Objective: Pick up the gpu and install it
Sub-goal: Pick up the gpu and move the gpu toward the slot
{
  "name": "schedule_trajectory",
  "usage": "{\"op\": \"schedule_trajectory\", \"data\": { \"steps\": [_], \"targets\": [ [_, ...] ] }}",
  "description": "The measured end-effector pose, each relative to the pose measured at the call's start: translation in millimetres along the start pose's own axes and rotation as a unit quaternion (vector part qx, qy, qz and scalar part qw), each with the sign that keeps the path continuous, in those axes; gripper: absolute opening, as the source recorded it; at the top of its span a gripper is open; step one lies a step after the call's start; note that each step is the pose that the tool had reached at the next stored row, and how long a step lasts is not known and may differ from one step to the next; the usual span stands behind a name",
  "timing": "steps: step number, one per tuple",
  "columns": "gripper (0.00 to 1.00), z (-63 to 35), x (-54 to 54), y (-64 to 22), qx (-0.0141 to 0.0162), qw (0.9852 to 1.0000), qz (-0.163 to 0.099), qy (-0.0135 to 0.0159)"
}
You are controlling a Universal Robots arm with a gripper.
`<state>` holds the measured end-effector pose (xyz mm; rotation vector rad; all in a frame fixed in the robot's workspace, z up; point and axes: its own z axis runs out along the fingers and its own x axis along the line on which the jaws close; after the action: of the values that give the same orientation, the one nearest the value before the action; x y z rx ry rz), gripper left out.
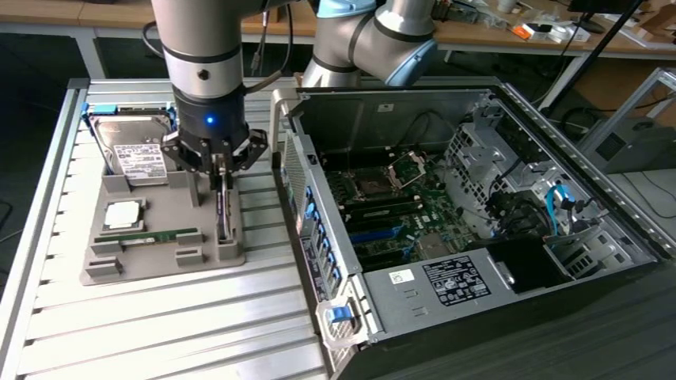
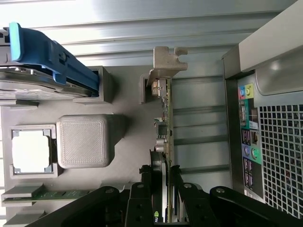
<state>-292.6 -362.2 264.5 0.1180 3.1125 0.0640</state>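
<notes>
Gripper (image 1: 218, 178) clamps your gpu (image 1: 223, 214) by its upper edge; computer case (image 1: 303, 198) stands close at 3 o'clock in the exterior view.

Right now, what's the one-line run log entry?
end effector: closed on gpu | gpu: upright in gray holder | install: not done

The gpu (image 2: 166, 113) partly hides behind the gripper (image 2: 164, 172); the hard drive (image 2: 28, 87) runs off-frame; the computer case (image 1: 412, 317) is cropped at the exterior view's bottom edge; its label (image 1: 457, 281) is unreadable.
</notes>
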Motion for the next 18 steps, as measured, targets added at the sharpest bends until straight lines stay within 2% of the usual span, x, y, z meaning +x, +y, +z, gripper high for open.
{"op": "schedule_trajectory", "data": {
  "steps": [18],
  "targets": [
    [0.27,-5.4,-0.1,0.2,0.0000,1.0000,0.000,0.0000]
  ]
}}
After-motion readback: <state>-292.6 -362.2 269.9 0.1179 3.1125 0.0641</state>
